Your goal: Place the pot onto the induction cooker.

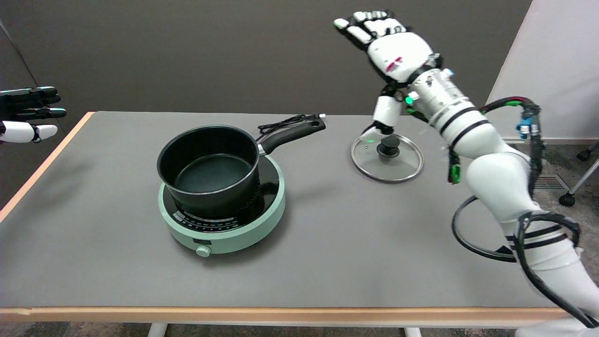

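Observation:
A black pot (pixel 210 169) stands on the round mint-green induction cooker (pixel 224 224), left of the table's middle. Its long black handle (pixel 292 135) points to the back right. My right hand (pixel 386 44) hangs high in the air over the table's back right, well to the right of the pot and above the glass lid. Its fingers are spread and stretched to the left, and it holds nothing.
A glass lid (pixel 387 158) with a black knob lies flat on the grey table (pixel 327 243), right of the pot handle. A black power cord (pixel 283 122) is bundled behind the pot. The idle left hand (pixel 28 114) hovers at the far left edge.

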You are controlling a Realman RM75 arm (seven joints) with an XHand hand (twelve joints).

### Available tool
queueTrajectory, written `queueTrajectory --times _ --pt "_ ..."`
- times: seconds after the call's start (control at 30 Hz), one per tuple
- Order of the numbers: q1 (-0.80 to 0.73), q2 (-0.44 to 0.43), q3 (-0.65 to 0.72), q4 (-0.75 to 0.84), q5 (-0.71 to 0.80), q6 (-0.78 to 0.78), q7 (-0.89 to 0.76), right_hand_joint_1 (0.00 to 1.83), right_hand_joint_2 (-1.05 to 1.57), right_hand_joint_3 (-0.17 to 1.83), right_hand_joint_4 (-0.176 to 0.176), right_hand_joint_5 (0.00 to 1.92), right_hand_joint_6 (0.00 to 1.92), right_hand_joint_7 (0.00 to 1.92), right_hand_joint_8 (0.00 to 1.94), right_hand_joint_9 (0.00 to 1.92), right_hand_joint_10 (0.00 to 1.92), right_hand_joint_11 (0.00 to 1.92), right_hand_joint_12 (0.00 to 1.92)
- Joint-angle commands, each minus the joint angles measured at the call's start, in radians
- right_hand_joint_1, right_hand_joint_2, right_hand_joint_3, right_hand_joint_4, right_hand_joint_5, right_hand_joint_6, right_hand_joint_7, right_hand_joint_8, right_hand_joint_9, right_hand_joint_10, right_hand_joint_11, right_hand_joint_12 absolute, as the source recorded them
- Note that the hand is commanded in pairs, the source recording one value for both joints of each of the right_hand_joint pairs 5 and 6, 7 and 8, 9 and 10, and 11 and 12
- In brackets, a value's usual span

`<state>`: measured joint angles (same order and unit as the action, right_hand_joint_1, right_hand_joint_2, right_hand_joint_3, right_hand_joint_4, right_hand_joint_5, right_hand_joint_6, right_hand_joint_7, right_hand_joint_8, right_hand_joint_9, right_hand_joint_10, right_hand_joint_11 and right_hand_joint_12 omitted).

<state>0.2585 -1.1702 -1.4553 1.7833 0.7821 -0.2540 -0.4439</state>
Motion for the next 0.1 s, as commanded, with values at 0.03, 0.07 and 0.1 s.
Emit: queueTrajectory --times 0.03,0.07,0.1 --pt "-0.074 0.090 0.173 -0.032 0.067 0.033 0.001 1.08 -0.71 1.11 0.176 0.03 0.03 0.03 0.03 0.03 0.03 0.03 0.03" --pt "-0.066 0.095 0.171 -0.056 0.070 0.035 0.001 1.08 -0.72 1.12 0.176 0.03 0.03 0.03 0.03 0.03 0.03 0.03 0.03" --pt "-0.060 0.099 0.170 -0.074 0.073 0.035 0.001 1.08 -0.72 1.12 0.176 0.03 0.03 0.03 0.03 0.03 0.03 0.03 0.03"
